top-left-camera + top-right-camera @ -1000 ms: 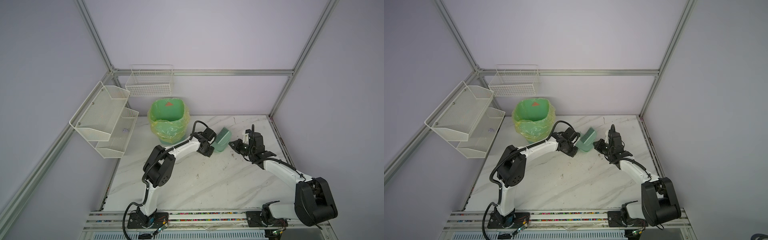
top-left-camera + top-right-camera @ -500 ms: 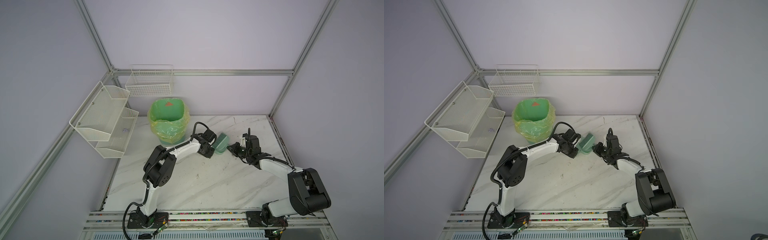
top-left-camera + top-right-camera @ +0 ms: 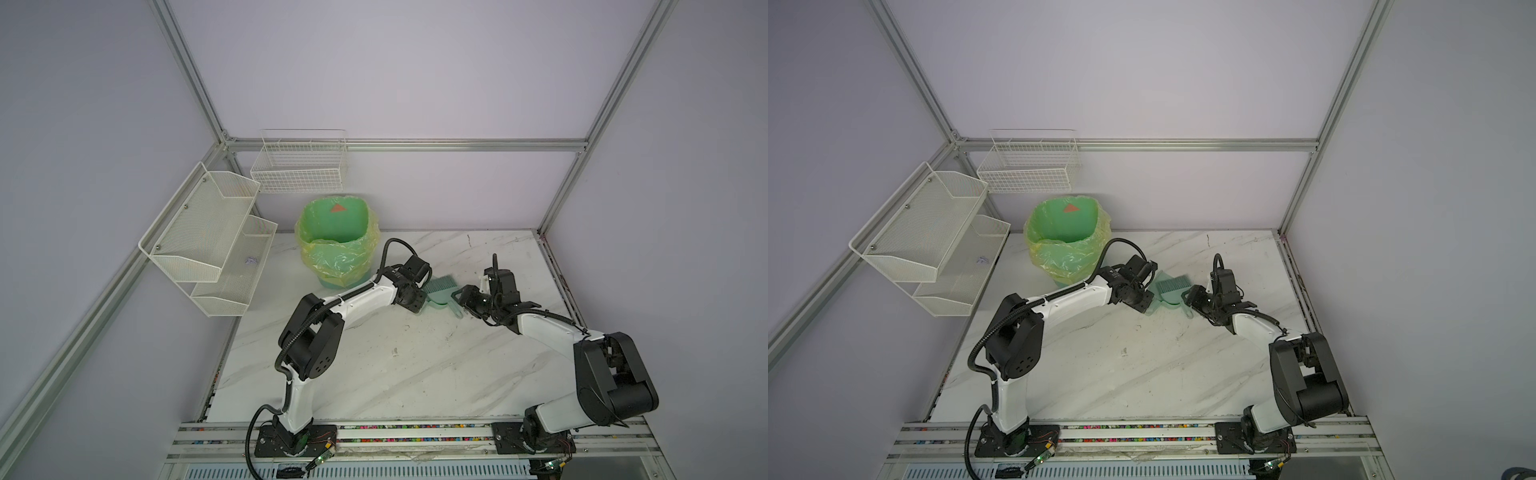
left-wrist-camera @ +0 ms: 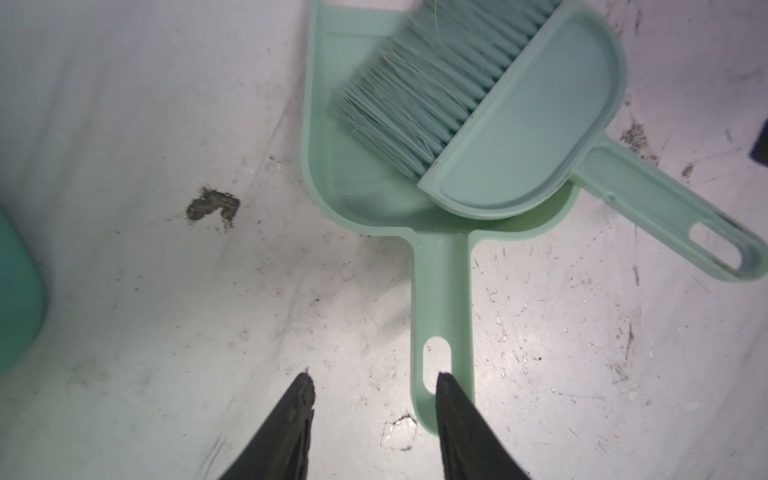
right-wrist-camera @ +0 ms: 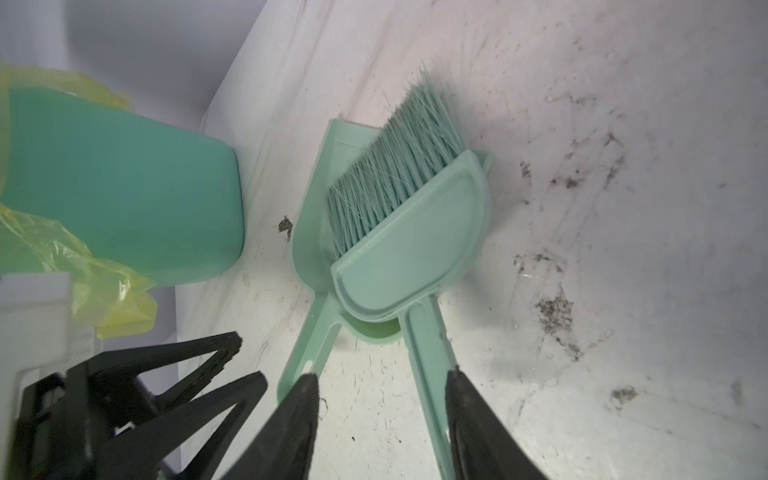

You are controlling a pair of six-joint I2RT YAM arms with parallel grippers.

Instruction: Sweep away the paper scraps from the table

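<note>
No paper scraps show in any view. A mint-green dustpan (image 3: 432, 300) (image 3: 1166, 300) (image 4: 353, 187) (image 5: 309, 232) lies flat on the table (image 3: 415, 374) beside the bin. A matching brush (image 3: 441, 286) (image 3: 1173, 286) (image 4: 519, 137) (image 5: 415, 232) rests in the pan, bristles pointing towards the pan's mouth. My left gripper (image 3: 420, 304) (image 4: 374, 378) (image 5: 245, 359) stands open at the end of the dustpan handle, one finger over it. My right gripper (image 3: 459, 297) (image 5: 382, 374) is open too, with the brush handle lying loose along one finger.
A green bin (image 3: 336, 249) (image 3: 1065, 249) (image 5: 124, 187) with a yellow-green liner stands just left of the dustpan. White mesh shelves (image 3: 208, 241) and a wire basket (image 3: 299, 166) hang on the left and back walls. Dark scuffs mark the tabletop.
Both grippers have gone from shut to open. The dustpan, tilted up a second ago, now lies flat with the brush in it. My right arm has come down.
</note>
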